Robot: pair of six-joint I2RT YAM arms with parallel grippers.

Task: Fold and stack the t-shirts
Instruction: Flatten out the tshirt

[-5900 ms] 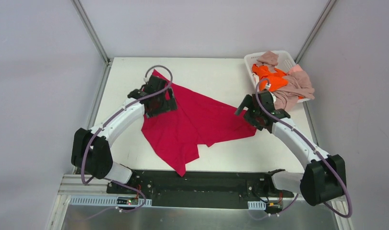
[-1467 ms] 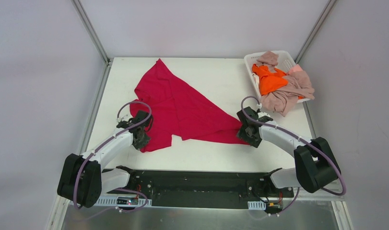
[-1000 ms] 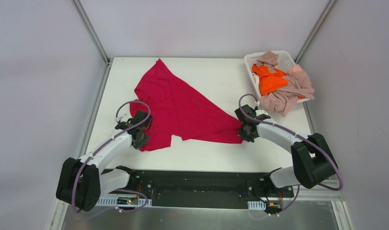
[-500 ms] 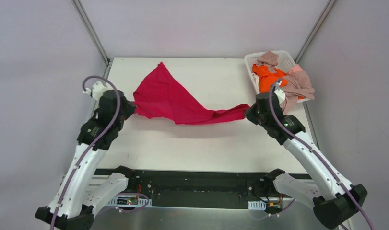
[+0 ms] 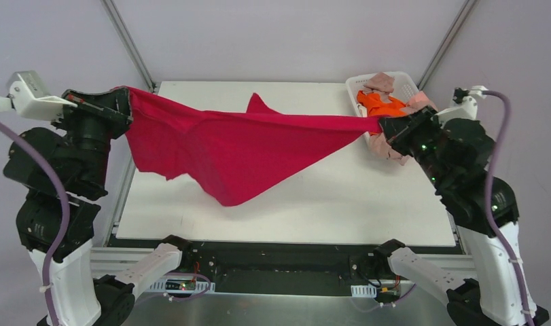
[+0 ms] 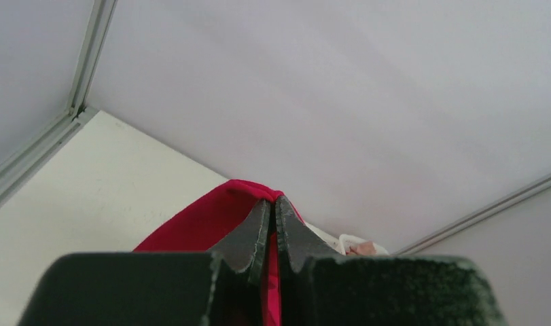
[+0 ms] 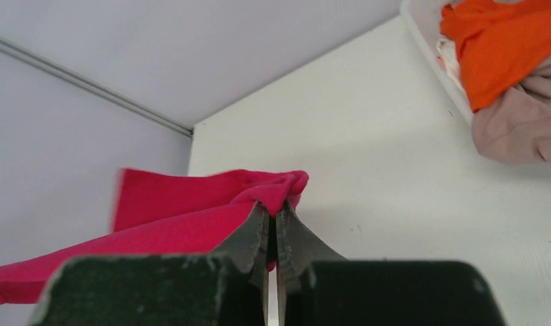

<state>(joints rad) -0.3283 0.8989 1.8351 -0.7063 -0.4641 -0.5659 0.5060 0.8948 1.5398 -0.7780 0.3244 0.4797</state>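
The white table (image 5: pixel 327 197) lies well below both grippers. Above it hangs the crimson-red t-shirt (image 5: pixel 238 146), stretched in the air from the left gripper (image 5: pixel 125 96) across to the right gripper (image 5: pixel 383 125). Its top edge is pulled nearly straight between them, its loose body sags to a point under the span, and one small peak of cloth stands up behind the taut edge.

Both arms are raised high from their bases. The left arm (image 5: pixel 62 156) rises at the table's left side with its wrist turned inward. The right arm (image 5: pixel 463 163) rises at the right side with its wrist reaching inward toward the far right corner.

The white plastic basket (image 5: pixel 352 87) sits just behind and beside the right gripper. It holds a bright orange t-shirt (image 5: pixel 384 103) heaped among dusty pink-beige t-shirts (image 5: pixel 380 81), some of which spill over its rim. From the right wrist, the basket's rim (image 7: pixel 422 30) is off to the right of the fingers, with the orange cloth (image 7: pixel 496 41) above the pink-beige cloth (image 7: pixel 524 122).

In the left wrist view, the left gripper (image 6: pixel 273 204) has its fingers pressed together, pinching a fold of the red shirt (image 6: pixel 204 221). The right gripper (image 7: pixel 272 210) is likewise pressed tight, pinching a bunched corner of the red shirt (image 7: pixel 191 204).
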